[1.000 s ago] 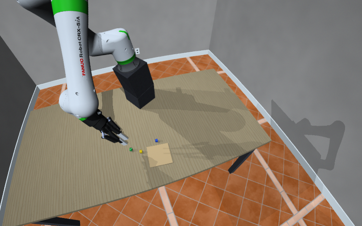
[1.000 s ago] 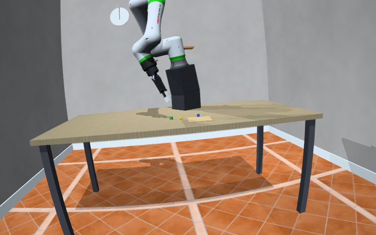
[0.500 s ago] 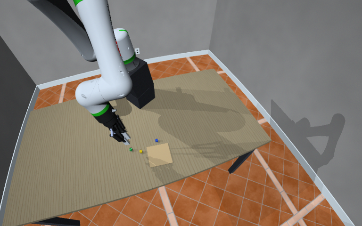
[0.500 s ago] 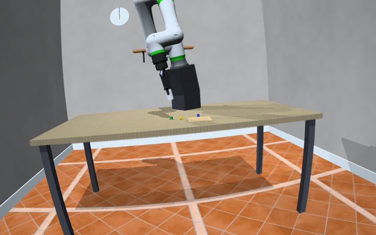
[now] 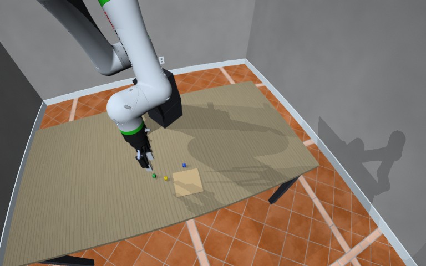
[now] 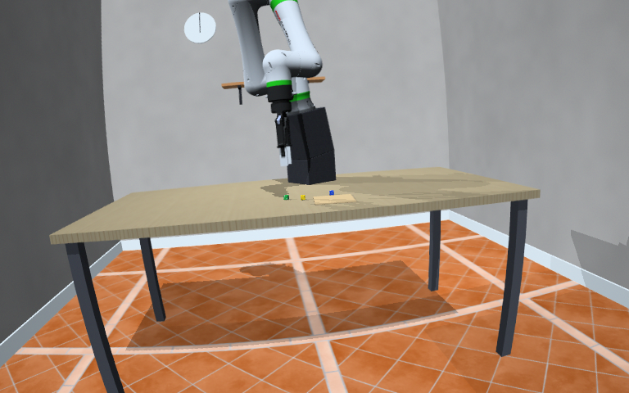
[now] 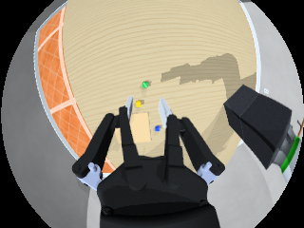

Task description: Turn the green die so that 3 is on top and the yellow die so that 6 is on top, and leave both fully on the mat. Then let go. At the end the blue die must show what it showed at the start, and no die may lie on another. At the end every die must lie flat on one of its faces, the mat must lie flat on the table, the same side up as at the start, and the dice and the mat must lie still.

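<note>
Fingers (image 5: 150,162) (image 6: 285,157) are hanging spread and empty above the table; green die (image 5: 153,175) (image 6: 286,197) (image 7: 145,85) is sitting left of the mat (image 5: 188,182) (image 6: 334,199) (image 7: 141,127), needing a squared, centred, gentle descent.

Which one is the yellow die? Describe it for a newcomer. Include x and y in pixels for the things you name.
On the wooden table (image 5: 94,188) (image 6: 185,204) (image 7: 190,43) lies a thin tan mat (image 5: 192,179) (image 6: 334,199) (image 7: 142,128). Just off one edge sit two small dice; the yellow die (image 5: 166,178) (image 6: 302,197) (image 7: 139,104) is nearer the mat than the green die (image 5: 153,175) (image 6: 286,197) (image 7: 145,85).
</note>
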Robot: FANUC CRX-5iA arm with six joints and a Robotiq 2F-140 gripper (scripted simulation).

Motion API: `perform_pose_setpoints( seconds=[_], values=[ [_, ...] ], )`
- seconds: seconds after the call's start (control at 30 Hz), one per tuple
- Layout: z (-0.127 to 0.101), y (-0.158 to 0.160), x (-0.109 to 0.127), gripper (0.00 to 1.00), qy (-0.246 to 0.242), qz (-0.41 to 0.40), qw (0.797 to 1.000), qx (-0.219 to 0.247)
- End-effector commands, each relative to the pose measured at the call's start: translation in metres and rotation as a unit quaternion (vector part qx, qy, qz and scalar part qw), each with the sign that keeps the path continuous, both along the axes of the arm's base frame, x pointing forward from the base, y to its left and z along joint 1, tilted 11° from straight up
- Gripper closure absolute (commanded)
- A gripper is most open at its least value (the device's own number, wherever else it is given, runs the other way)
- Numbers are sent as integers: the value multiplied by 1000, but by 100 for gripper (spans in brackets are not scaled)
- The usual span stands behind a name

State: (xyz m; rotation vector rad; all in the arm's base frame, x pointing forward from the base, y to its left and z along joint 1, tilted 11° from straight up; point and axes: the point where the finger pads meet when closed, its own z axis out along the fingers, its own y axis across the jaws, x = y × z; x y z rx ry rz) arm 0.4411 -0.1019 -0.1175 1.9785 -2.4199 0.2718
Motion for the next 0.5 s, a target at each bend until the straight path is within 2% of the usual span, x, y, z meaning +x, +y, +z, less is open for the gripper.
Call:
perform_pose_setpoints(
  seconds=[0.0,0.27,0.47],
  values=[
    [0,0,0,0,-3,-4,1000,-12],
    [-3,-2,1,0,-4,-8,1000,-12],
    [-46,-19,4,0,-10,-55,998,-5]
  ],
)
